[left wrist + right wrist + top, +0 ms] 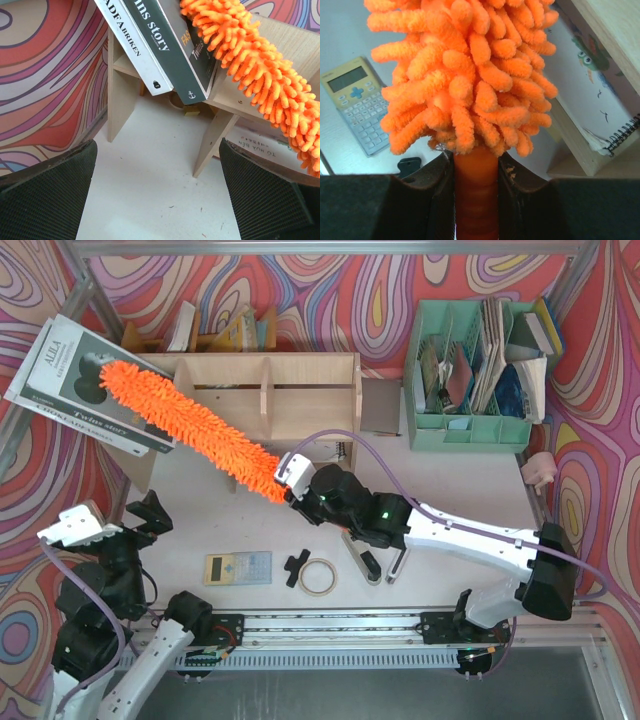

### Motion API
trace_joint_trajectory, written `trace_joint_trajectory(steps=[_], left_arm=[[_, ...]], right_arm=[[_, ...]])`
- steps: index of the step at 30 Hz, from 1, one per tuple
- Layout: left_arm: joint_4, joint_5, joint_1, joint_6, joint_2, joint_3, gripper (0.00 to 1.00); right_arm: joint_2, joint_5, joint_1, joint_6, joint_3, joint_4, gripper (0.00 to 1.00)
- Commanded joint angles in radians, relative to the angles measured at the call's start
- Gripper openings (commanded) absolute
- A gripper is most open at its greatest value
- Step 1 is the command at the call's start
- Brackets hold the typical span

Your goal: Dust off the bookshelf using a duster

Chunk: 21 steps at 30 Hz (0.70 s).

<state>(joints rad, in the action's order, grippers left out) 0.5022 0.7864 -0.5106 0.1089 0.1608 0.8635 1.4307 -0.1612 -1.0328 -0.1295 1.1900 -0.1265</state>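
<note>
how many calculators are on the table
1. The calculator lies on the table near its front edge, left of the tape roll. Others may be hidden.

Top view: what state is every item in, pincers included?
bookshelf: standing upright
books: lying on the bookshelf's left end, overhanging its edge
duster: gripped by its handle, fluffy head slanting over the books
right pincer: shut on the duster handle
left pincer: open, empty
calculator: lying face up
tape roll: lying flat
file organizer: upright, stuffed with papers
</note>
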Motion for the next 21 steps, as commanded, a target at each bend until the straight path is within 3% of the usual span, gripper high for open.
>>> trace_joint_trajectory(steps=[1,13,21], left_arm=[[-0.02,-0.002,0.009,-0.007,0.012,-0.006,0.98],[-0.014,0.0,0.01,-0.004,0.003,-0.006,0.98],[-0.012,-0.009,0.01,-0.002,0.012,-0.004,0.98]], right_arm=[[-0.028,-0.015,0.021,0.039,0.014,0.051,0.0],[0.068,0.158,0.017,0.093,0.155,0.12,0.0],[0.141,0.053,0.019,0.102,0.225,0.096,0.0]])
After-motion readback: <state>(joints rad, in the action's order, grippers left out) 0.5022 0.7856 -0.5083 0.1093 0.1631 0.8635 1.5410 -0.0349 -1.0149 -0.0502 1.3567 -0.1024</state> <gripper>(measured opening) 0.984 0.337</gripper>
